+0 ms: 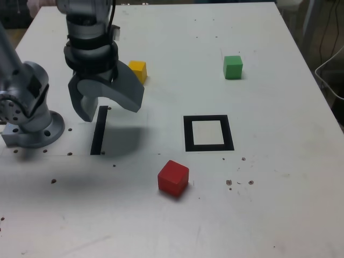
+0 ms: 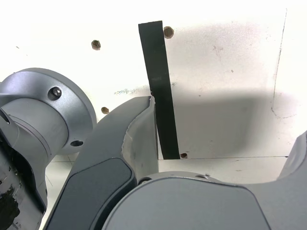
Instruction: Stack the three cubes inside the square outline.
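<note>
In the exterior view, three cubes lie apart on the white table (image 1: pixel 279 183). The yellow cube (image 1: pixel 138 70) is at the back, the green cube (image 1: pixel 233 67) at the back right, and the red cube (image 1: pixel 173 178) at the front. Between them lies the square outline (image 1: pixel 188 133), a black frame with a white centre and nothing in it. My gripper (image 1: pixel 107 110) hangs open and empty above the table, just in front of and to the left of the yellow cube. The wrist view shows my gripper (image 2: pixel 216 139) with its jaws wide apart. No cube or outline appears there.
A straight black strip (image 1: pixel 99 130) lies on the table under the gripper, and the strip (image 2: pixel 159 91) also shows in the wrist view. The arm's grey base (image 1: pixel 29 126) stands at the exterior view's left, also seen as the base (image 2: pixel 43 115). Small screw holes dot the table.
</note>
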{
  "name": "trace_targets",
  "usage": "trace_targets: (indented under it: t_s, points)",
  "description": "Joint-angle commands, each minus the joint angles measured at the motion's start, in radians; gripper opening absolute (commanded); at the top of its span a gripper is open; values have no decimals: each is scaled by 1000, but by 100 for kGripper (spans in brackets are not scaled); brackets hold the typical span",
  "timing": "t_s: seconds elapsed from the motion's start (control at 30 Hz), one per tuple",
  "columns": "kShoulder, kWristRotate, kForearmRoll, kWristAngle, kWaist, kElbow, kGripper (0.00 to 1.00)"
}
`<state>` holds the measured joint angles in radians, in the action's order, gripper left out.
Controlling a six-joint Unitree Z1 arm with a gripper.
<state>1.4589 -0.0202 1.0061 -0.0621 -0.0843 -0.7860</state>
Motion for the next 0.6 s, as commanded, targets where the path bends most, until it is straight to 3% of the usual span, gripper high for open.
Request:
trace_targets:
  t_s: [0.0, 0.17, 0.4, 0.57]
  points:
    - [-9, 0, -1, -2, -2, 2, 99]
    - [-9, 3, 3, 0, -2, -1, 99]
    - [-15, 38, 52, 86, -2, -14, 99]
    - [-13, 37, 64, 94, -2, -32, 99]
